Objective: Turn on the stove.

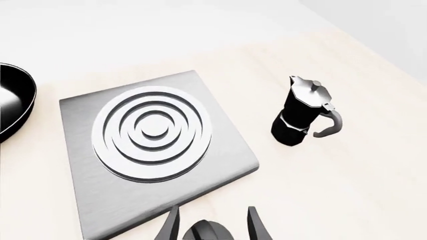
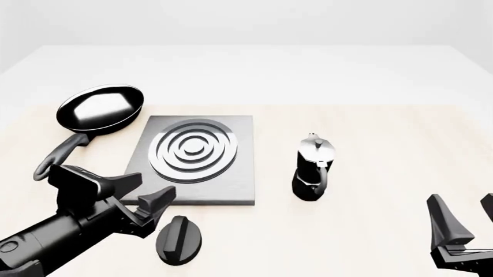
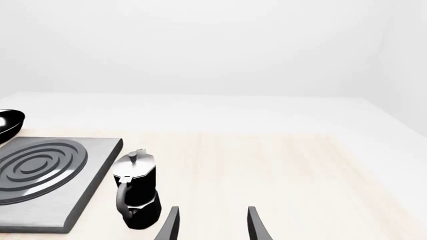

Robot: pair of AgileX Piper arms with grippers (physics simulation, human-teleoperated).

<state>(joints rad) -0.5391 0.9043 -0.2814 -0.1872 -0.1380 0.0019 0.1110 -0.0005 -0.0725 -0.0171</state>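
Observation:
The stove (image 2: 231, 173) is a flat dark-grey slab with silver burner rings, lying left of centre on the table. Its black round knob (image 2: 180, 239) lies apart from it, just in front of its near edge. My left gripper (image 2: 144, 195) is open and hovers just left of and above the knob. In the left wrist view the knob (image 1: 207, 231) shows low between the spread fingertips (image 1: 171, 225), with the stove (image 1: 220, 150) beyond. My right gripper (image 2: 467, 218) is open at the near right, holding nothing. In the right wrist view its fingers (image 3: 256, 225) are spread over bare table.
A black frying pan (image 2: 101, 107) lies at the stove's far left, its handle pointing toward the left arm. A black-and-silver moka pot (image 2: 313, 168) stands upright just right of the stove, also seen as the moka pot (image 3: 137, 192) near the right gripper.

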